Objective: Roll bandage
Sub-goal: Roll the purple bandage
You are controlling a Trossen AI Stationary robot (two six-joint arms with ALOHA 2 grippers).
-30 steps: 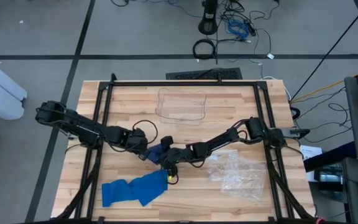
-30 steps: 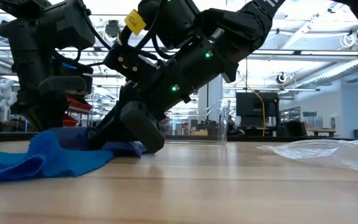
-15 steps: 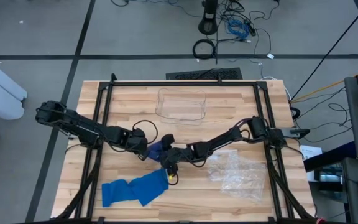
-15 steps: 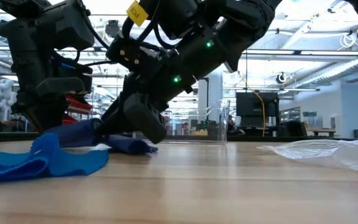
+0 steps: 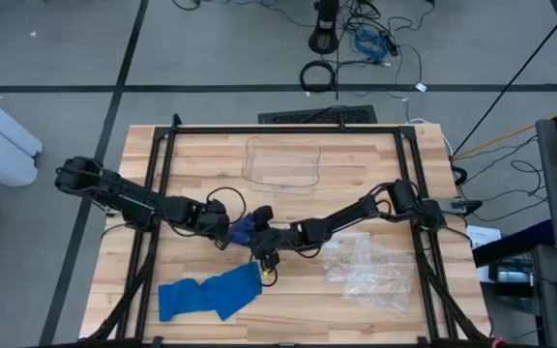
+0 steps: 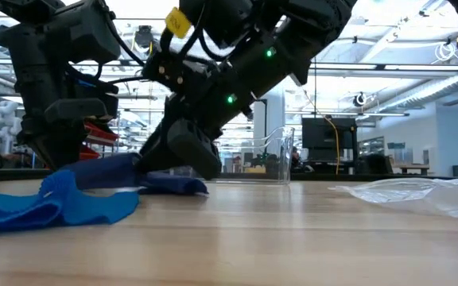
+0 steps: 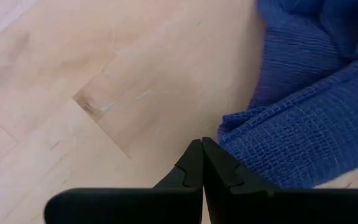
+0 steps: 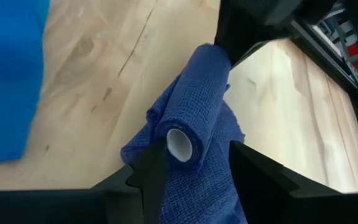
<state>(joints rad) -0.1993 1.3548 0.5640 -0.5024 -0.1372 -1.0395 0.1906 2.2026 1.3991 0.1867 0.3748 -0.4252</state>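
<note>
Now we work from the left: our left hand (image 5: 228, 235) sits low on the table (image 5: 356, 174) with its fingers pressed fully together, and whether they pinch the bandage (image 5: 245, 230) beside them we cannot tell. The loose tail (image 5: 206, 295) runs a short way between our hands. To the right, our right hand (image 8: 188, 163) has its fingers partly apart on either side of the rolled core (image 8: 191, 118), a white tube (image 8: 180, 144) showing at its end. To do this turn well, we judge we should keep the left end anchored so the fabric stays taut, rotate the core squarely so layers stack edge on edge, and avoid squeezing so hard that the tube slips out. A plastic bag (image 5: 370, 271) lies off to the right, well apart.
</note>
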